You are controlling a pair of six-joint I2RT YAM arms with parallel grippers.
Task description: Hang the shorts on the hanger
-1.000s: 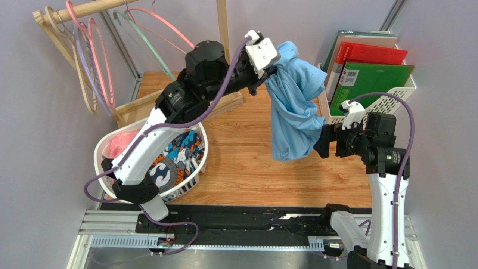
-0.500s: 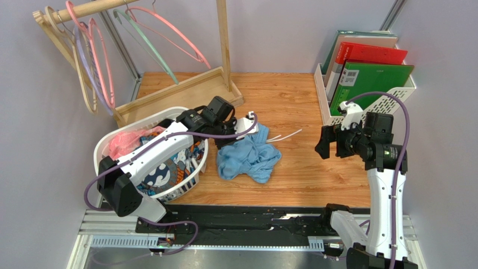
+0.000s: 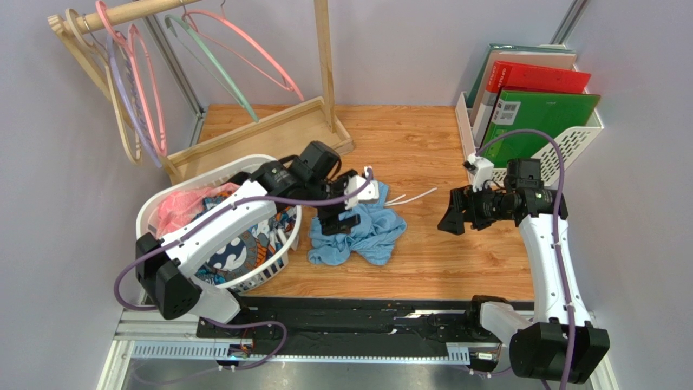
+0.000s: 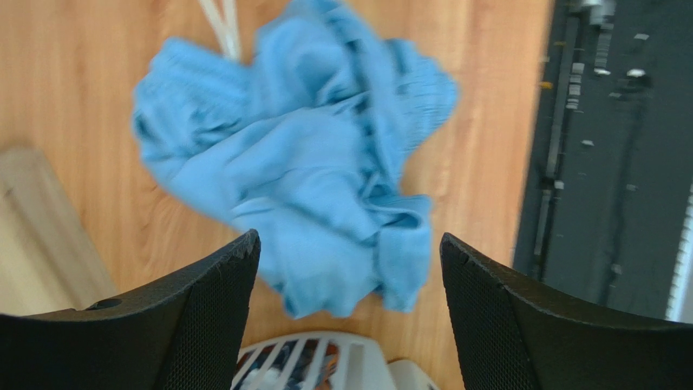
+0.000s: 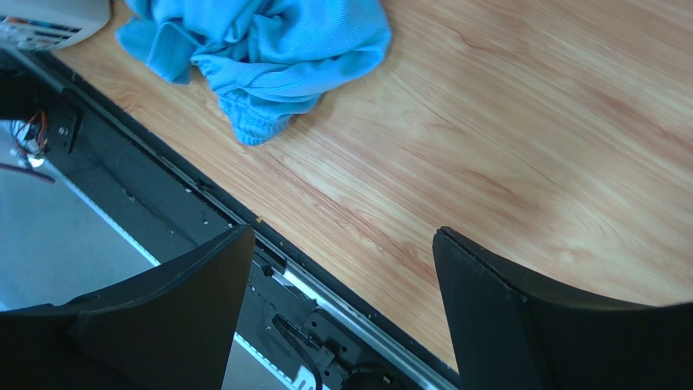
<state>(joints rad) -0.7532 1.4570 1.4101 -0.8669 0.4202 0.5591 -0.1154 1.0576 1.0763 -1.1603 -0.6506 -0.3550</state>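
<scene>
Left claw (image 4: 350,244): my jaws spread wide, holding nothing, above the shorts (image 4: 317,179).
Right claw (image 5: 346,236): spread, empty, over bare worktop (image 3: 423,154).
Shorts: crumpled beside basket (image 3: 142,218), near worktop's front edge.
Room: open wood on my right.

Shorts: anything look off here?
The shorts lie crumpled in a heap on the table beside the laundry basket, drawstring trailing. The left gripper hangs open above them, right gripper open nearby; neither holds them.
</scene>
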